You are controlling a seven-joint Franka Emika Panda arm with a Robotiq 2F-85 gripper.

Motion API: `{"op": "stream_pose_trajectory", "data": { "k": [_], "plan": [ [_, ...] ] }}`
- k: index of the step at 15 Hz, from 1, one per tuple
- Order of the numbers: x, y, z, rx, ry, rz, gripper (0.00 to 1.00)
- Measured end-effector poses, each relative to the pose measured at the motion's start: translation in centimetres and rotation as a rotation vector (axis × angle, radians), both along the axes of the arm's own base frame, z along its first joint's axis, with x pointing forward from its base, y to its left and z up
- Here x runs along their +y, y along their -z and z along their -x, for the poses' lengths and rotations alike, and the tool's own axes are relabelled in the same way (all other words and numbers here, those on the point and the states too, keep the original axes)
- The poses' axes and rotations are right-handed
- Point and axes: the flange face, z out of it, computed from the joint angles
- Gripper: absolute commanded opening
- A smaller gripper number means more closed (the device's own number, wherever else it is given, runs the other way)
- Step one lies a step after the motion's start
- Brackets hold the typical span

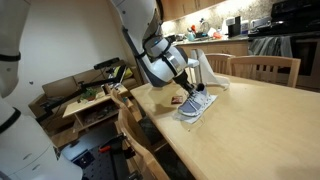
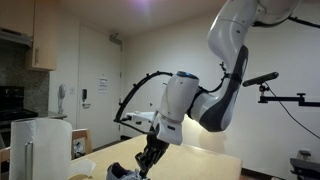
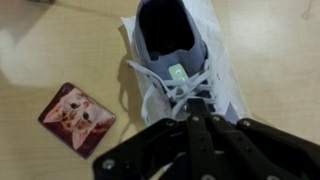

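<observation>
My fingers are matte black, and the arm behind them is white with grey joints. The shoe under them is pale grey-blue, with white laces, a near-black inside and a small green patch on the tongue. Just beside the shoe is a card with a dark red rim, printed with a cream and pink furry face. Around the shoe the table is light tan wood.

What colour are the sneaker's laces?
White laces on a pale grey sneaker; the wrist view shows them best.
</observation>
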Motion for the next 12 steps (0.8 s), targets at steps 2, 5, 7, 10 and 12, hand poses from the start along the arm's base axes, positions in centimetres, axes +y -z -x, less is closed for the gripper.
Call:
{"op": "stream_pose_trajectory", "data": {
  "k": [2, 5, 7, 10, 12],
  "plan": [
    [-0.1, 1.2, 0.3, 0.021, -0.016, 0.001, 0.0],
    [-0.3, 2.1, 0.2, 0.036, -0.035, -0.004, 0.0],
    [-0.3, 2.4, 0.0, 0.038, -0.053, -0.005, 0.0],
    [-0.2, 2.5, 0.0, 0.037, -0.07, -0.001, 0.0],
    [0.0, 2.3, 0.0, 0.034, -0.077, 0.001, 0.0]
  ]
}}
